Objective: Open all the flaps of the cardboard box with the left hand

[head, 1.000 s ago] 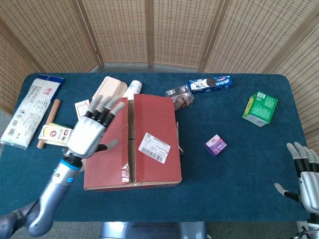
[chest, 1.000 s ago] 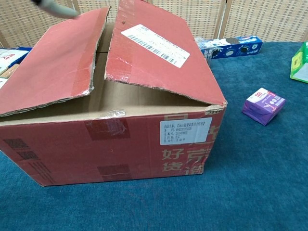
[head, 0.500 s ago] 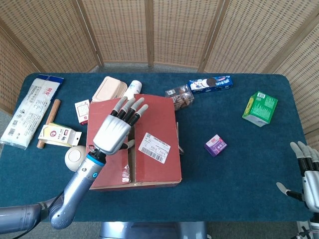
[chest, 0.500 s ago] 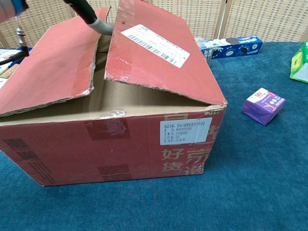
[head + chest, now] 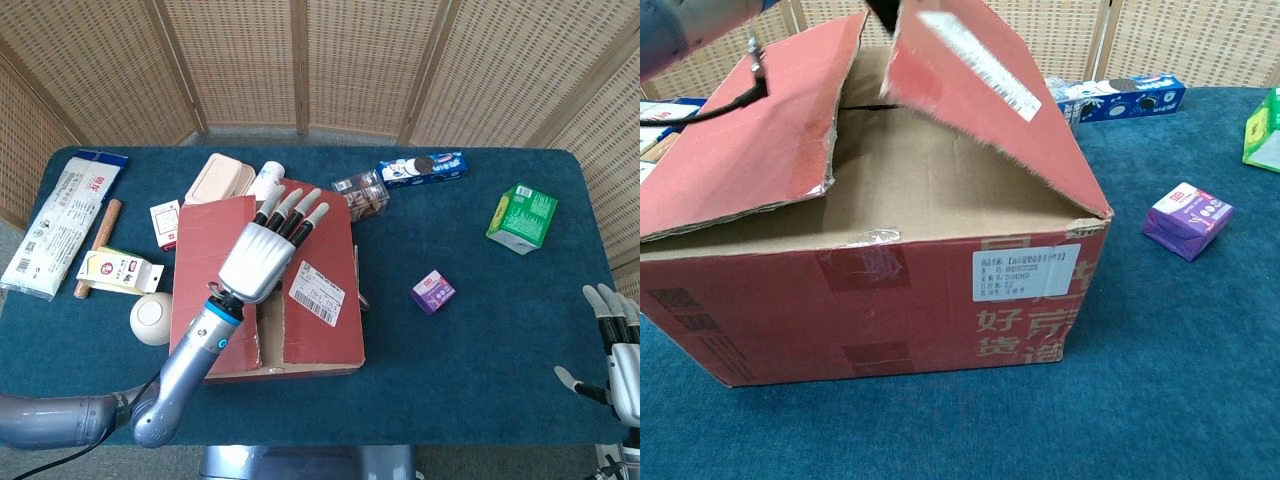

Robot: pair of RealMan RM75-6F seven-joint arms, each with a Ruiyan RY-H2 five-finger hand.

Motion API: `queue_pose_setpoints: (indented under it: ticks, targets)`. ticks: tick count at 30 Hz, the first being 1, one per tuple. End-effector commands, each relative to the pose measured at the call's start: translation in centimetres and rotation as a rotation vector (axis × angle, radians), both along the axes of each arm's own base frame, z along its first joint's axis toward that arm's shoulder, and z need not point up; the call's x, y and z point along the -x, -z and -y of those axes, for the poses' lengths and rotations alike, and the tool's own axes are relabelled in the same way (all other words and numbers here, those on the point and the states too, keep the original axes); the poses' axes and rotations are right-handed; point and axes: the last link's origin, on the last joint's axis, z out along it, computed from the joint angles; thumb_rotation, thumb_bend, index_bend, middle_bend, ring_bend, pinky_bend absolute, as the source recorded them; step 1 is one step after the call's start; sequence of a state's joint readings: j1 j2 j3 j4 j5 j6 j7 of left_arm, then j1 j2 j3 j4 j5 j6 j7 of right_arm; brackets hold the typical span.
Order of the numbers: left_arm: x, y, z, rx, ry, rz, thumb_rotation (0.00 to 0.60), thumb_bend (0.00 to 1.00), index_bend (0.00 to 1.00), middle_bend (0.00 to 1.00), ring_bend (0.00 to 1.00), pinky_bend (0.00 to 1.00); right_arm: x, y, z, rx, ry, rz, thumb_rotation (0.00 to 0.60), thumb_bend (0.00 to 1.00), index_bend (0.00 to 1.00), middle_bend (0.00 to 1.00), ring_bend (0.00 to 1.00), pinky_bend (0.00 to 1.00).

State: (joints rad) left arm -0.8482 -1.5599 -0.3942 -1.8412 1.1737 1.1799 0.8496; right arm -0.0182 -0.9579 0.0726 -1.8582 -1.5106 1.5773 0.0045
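The red cardboard box (image 5: 320,335) sits mid-table and fills the chest view (image 5: 890,290). My left hand (image 5: 265,258) hovers over the seam between the two top flaps, fingers stretched out and apart, holding nothing. In the chest view the labelled flap (image 5: 985,95) is tilted up steeply with dark fingertips (image 5: 883,12) at its upper edge. The other flap (image 5: 740,130) slopes gently and is partly raised. My right hand (image 5: 618,350) hovers open at the table's front right edge, far from the box.
A purple packet (image 5: 433,292) lies right of the box, with a green carton (image 5: 522,217) and a blue biscuit box (image 5: 422,167) further back. An upturned white bowl (image 5: 150,316), cartons and a long white packet (image 5: 62,220) crowd the left side.
My left hand has moved right across the box top, from the plain flap to the seam. The labelled flap has swung up much steeper. The right hand has stayed put.
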Motion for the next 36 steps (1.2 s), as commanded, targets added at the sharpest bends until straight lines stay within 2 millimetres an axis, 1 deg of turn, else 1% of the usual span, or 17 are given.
queue_pose_setpoints:
  ticks: [1, 2, 7, 9, 11, 12, 14, 15, 18, 20, 23, 27, 29, 32, 36]
  targets:
    - [-1.4, -0.2, -0.1, -0.012, 0.022, 0.014, 0.6, 0.08, 0.0, 0.0, 0.0, 0.01, 0.0, 0.0, 0.0, -0.002, 0.001, 0.001, 0.6, 0.0, 0.0, 0.0, 0.0, 0.0]
    - [-1.8, -0.3, -0.2, -0.013, 0.029, 0.019, 0.6, 0.08, 0.0, 0.0, 0.0, 0.01, 0.0, 0.0, 0.0, -0.002, 0.001, 0.002, 0.6, 0.0, 0.0, 0.0, 0.0, 0.0]
    - [-5.3, -0.7, -0.8, -0.037, 0.092, 0.074, 0.6, 0.08, 0.0, 0.0, 0.0, 0.01, 0.1, -0.2, 0.1, 0.005, 0.005, 0.009, 0.6, 0.0, 0.0, 0.0, 0.0, 0.0]
    - [-6.8, -0.9, -0.9, -0.05, 0.12, 0.093, 0.6, 0.08, 0.0, 0.0, 0.0, 0.01, 0.2, -0.3, 0.1, 0.006, 0.009, 0.013, 0.6, 0.0, 0.0, 0.0, 0.0, 0.0]
    - [-8.7, -0.9, -1.0, -0.057, 0.15, 0.112, 0.6, 0.08, 0.0, 0.0, 0.0, 0.01, 0.4, -0.4, 0.2, 0.005, 0.016, 0.016, 0.6, 0.0, 0.0, 0.0, 0.0, 0.0]
    - [-9.3, -0.8, -1.1, -0.059, 0.156, 0.112, 0.6, 0.08, 0.0, 0.0, 0.0, 0.02, 0.4, -0.4, 0.2, 0.004, 0.018, 0.017, 0.6, 0.0, 0.0, 0.0, 0.0, 0.0]
    - [-11.0, -0.1, -1.1, -0.056, 0.177, 0.105, 0.6, 0.08, 0.0, 0.0, 0.0, 0.02, 0.6, -0.3, 0.4, 0.0, 0.024, 0.019, 0.6, 0.0, 0.0, 0.0, 0.0, 0.0]
    - [-11.5, 0.2, -1.2, -0.052, 0.177, 0.107, 0.6, 0.08, 0.0, 0.0, 0.0, 0.03, 0.6, -0.3, 0.4, -0.001, 0.026, 0.019, 0.6, 0.0, 0.0, 0.0, 0.0, 0.0]
    - [-14.0, 1.9, -1.1, -0.021, 0.188, 0.106, 0.6, 0.08, 0.0, 0.0, 0.0, 0.04, 0.8, -0.3, 0.7, -0.004, 0.034, 0.022, 0.6, 0.0, 0.0, 0.0, 0.0, 0.0]
    - [-14.9, 2.9, -1.1, -0.01, 0.186, 0.095, 0.6, 0.08, 0.0, 0.0, 0.0, 0.04, 0.9, -0.4, 0.8, -0.004, 0.038, 0.022, 0.6, 0.0, 0.0, 0.0, 0.0, 0.0]
    - [-15.6, 4.5, -0.8, 0.01, 0.175, 0.07, 0.6, 0.08, 0.0, 0.0, 0.0, 0.05, 1.1, -0.4, 0.9, -0.005, 0.044, 0.021, 0.6, 0.0, 0.0, 0.0, 0.0, 0.0]
    - [-15.3, 6.0, -0.6, 0.023, 0.168, 0.016, 0.6, 0.08, 0.0, 0.0, 0.0, 0.05, 1.1, -0.3, 0.9, -0.008, 0.045, 0.021, 0.6, 0.0, 0.0, 0.0, 0.0, 0.0]
    - [-14.9, 6.2, -0.5, 0.023, 0.163, -0.002, 0.6, 0.08, 0.0, 0.0, 0.0, 0.05, 1.0, -0.3, 0.8, -0.007, 0.043, 0.023, 0.6, 0.0, 0.0, 0.0, 0.0, 0.0]
    - [-13.9, 5.7, -0.8, 0.015, 0.138, -0.018, 0.6, 0.08, 0.0, 0.0, 0.0, 0.05, 1.0, -0.3, 0.8, -0.01, 0.039, 0.021, 0.6, 0.0, 0.0, 0.0, 0.0, 0.0]
    - [-12.1, 4.8, -1.1, 0.041, 0.077, -0.044, 0.6, 0.08, 0.0, 0.0, 0.0, 0.11, 0.9, -0.2, 0.8, -0.013, 0.035, 0.019, 0.6, 0.0, 0.0, 0.0, 0.0, 0.0]
